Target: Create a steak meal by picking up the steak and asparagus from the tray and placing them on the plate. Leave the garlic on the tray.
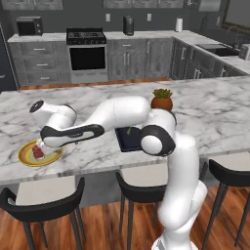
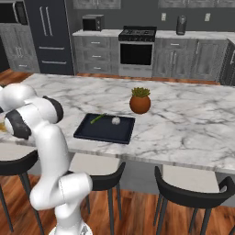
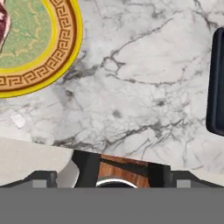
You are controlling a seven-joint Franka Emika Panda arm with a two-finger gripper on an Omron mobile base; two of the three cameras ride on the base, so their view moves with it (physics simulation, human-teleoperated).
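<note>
The steak lies on the round yellow-rimmed plate at the left end of the counter. In the hand view, the plate fills the top left and the steak peeks in at the left edge. My gripper hovers just above the plate's right side, open with nothing between its fingers. Further right sits the dark tray, holding the green asparagus and the whitish garlic. My arm hides most of the tray in the left base view.
A potted plant in a brown pot stands just behind the tray's right side. Dark bar stools line the counter's near edge. Bare marble lies between plate and tray.
</note>
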